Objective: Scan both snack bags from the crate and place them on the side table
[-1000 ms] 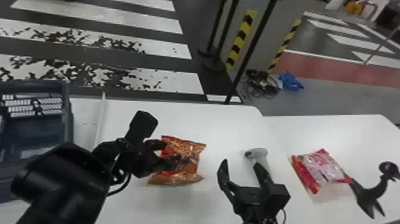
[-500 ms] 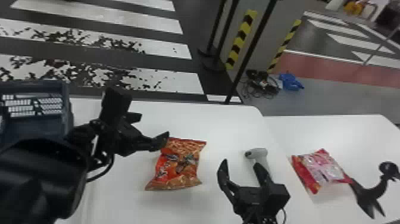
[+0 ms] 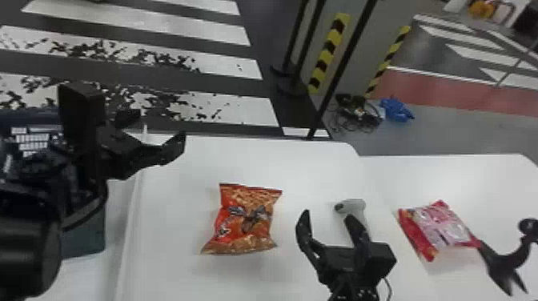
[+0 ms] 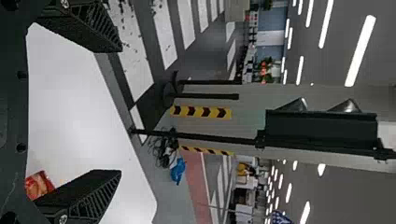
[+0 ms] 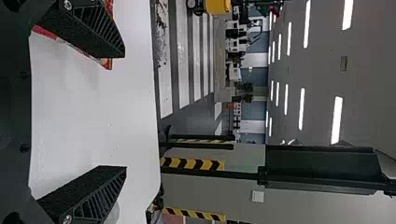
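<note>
Head view: orange bag [image 3: 245, 222] is lying at six o'clock, red bag [image 3: 438, 227] at four.
Left gripper [image 3: 157, 127] and right gripper [image 3: 327, 217] are hanging spread; crate [image 3: 86, 239] is sitting at eight, contents unclear.

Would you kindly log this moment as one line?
Black left gripper: open, empty; black right gripper: open, empty; orange snack bag: on middle white table; red-pink snack bag: on right-hand white table

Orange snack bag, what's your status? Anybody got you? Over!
Left gripper open, right gripper open. Orange snack bag loose on white table. Nothing on top; scanner by right gripper.
</note>
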You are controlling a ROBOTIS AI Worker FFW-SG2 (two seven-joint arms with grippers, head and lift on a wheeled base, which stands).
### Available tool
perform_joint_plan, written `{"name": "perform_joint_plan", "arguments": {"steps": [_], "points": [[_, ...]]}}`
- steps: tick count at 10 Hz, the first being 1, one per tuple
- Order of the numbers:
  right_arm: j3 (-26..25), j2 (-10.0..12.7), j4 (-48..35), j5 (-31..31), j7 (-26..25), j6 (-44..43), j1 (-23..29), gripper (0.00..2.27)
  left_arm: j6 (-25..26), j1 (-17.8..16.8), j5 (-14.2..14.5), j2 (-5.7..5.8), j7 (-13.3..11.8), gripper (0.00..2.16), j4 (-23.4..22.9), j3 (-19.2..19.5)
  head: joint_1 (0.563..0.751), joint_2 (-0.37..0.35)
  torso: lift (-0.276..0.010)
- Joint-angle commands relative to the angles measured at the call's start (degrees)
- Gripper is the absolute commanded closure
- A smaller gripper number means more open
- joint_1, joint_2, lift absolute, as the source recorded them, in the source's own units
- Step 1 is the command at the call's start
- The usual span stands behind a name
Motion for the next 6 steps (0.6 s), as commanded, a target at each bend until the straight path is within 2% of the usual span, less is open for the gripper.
{"name": "perform_joint_plan", "arguments": {"steps": [1,3,4,5,6], "points": [[0.4,0.1,-2.1,0.2,0.4,2.6,-0.2,0.07,-7.5,2.7,0.8,-0.15,0.1,0.07,-0.8,3.1,0.695,-0.304,-0.098],[0.9,0.1,-7.2,-0.1,2.2,11.6,-0.3,0.07,-11.0,5.6,2.1,-0.09,2.2,0.07,-1.5,6.2,0.695,-0.255,-0.098],[1.0,0.1,-10.0,-1.4,4.1,17.0,-0.3,0.07,-11.8,7.2,1.5,0.88,5.6,0.07,-2.2,7.5,0.695,-0.222,-0.098],[0.9,0.1,-12.5,-4.4,6.5,23.4,-0.4,0.07,-11.8,8.8,1.4,1.67,7.9,0.07,-2.7,8.8,0.695,-0.203,-0.098],[0.7,0.1,-15.1,-6.1,7.5,29.4,-0.3,0.07,-12.5,10.6,1.4,1.85,9.9,0.08,-3.2,9.8,0.695,-0.153,-0.098]]}}
